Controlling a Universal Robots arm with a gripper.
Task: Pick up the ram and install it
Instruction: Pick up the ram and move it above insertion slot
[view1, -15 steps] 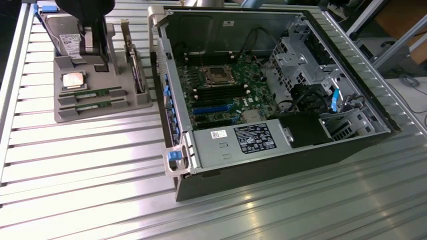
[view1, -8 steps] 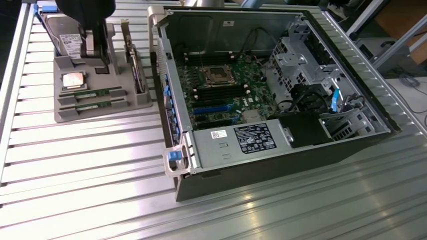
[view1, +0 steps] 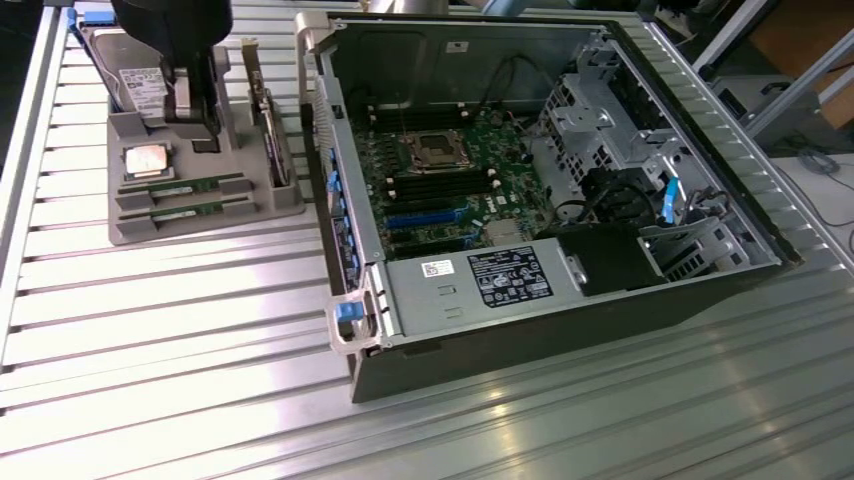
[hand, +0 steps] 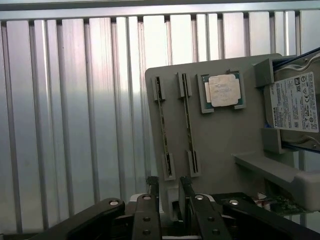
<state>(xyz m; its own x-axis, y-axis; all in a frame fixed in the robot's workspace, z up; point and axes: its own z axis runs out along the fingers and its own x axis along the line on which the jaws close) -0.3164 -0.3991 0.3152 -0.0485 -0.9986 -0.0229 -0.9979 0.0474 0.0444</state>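
While both sticks sit on edge in their slots, nothing is off the grey holder (view1: 200, 232) yet. The ram stick nearer the processor (view1: 180, 187) and the outer ram stick (view1: 187, 211) lie parallel, just beside one another. The square silver processor (view1: 147, 158) rests in its own recess right behind them.

Now the gripper (view1: 198, 112): it hangs over the holder, up between the processor and the expansion card. Its fingers (hand: 186, 197) stand apart, nothing between them, touching neither stick. From the wrist camera both sticks run edge-on away from those fingers, and the gap between the fingers sits roughly in line with the outer one, though I can't call that for certain.

Along the holder's side, towards the exterior view's right, an expansion card (view1: 274, 140) stands upright. Past it the computer case (view1: 534, 345) lies open on the slatted metal table (view1: 160, 340). Its motherboard (view1: 461, 215) is in plain sight, with the long black memory slots (view1: 434, 187) just beside the processor socket (view1: 434, 150). The labelled power supply (view1: 501, 275) sits at the near end.
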